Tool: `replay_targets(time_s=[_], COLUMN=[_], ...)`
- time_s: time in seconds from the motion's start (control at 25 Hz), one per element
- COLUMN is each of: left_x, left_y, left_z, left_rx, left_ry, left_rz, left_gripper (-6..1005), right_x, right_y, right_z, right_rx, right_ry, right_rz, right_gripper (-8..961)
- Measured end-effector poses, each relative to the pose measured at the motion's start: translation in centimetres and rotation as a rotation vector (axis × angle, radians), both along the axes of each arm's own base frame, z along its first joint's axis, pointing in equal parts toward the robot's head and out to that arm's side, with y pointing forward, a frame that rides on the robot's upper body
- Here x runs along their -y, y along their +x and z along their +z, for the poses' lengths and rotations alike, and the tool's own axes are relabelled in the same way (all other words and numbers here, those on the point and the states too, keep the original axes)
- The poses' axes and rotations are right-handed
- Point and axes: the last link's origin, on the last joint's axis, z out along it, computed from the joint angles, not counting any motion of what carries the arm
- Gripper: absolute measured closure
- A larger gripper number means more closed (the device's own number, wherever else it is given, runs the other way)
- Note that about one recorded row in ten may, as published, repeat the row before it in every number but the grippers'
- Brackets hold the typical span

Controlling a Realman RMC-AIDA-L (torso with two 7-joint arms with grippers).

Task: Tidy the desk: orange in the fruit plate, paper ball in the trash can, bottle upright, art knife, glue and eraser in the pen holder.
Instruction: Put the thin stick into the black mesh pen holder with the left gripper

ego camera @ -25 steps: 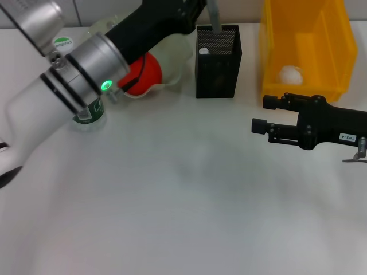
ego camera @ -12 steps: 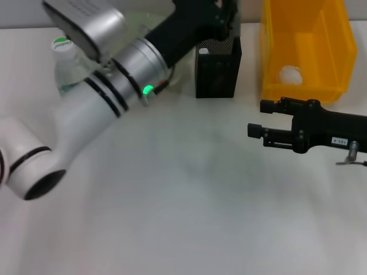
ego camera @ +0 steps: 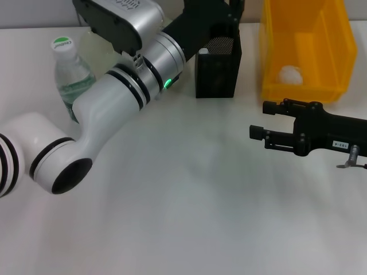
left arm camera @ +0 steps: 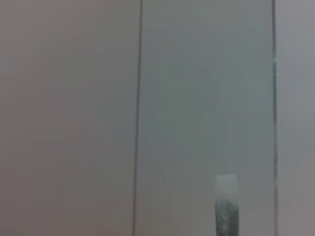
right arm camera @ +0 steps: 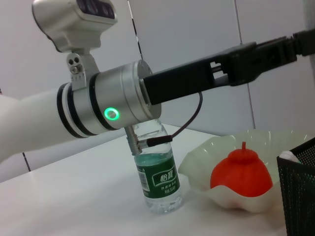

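Observation:
The black mesh pen holder [ego camera: 218, 71] stands at the back centre, with a small white piece [ego camera: 203, 51] at its rim. My left arm reaches across the table, and its gripper [ego camera: 229, 11] hangs above the holder at the picture's top edge. A slim grey tip [left arm camera: 226, 209] shows in the left wrist view. The water bottle [ego camera: 69, 74] stands upright at the left. The orange [right arm camera: 241, 172] lies in the pale fruit plate [right arm camera: 206, 155]. The paper ball [ego camera: 289, 73] lies in the yellow trash bin [ego camera: 304, 86]. My right gripper [ego camera: 259, 119] is open and empty at the right.
My left forearm [ego camera: 132, 86] lies over the back left of the table and hides the fruit plate in the head view. The bottle [right arm camera: 157, 177] stands beside the plate. The yellow bin stands right of the pen holder [right arm camera: 298, 196].
My left arm has swung toward the back right, its wrist now over the pen holder, uncovering the bottle and covering the orange. The right gripper has hardly moved.

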Motion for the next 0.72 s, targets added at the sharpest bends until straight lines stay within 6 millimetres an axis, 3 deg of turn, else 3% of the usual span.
replay_targets(time_s=[0.72], left_x=[-0.89], left_y=[-0.89], left_z=[0.21], left_rx=[-0.052], left_ry=[0.036], left_rz=[0.058], left_gripper=[738], right_x=[-0.15], right_y=[-0.25], right_z=[-0.16], right_rx=[-0.006], right_ry=[-0.008], right_rz=[0.002], right_gripper=[227])
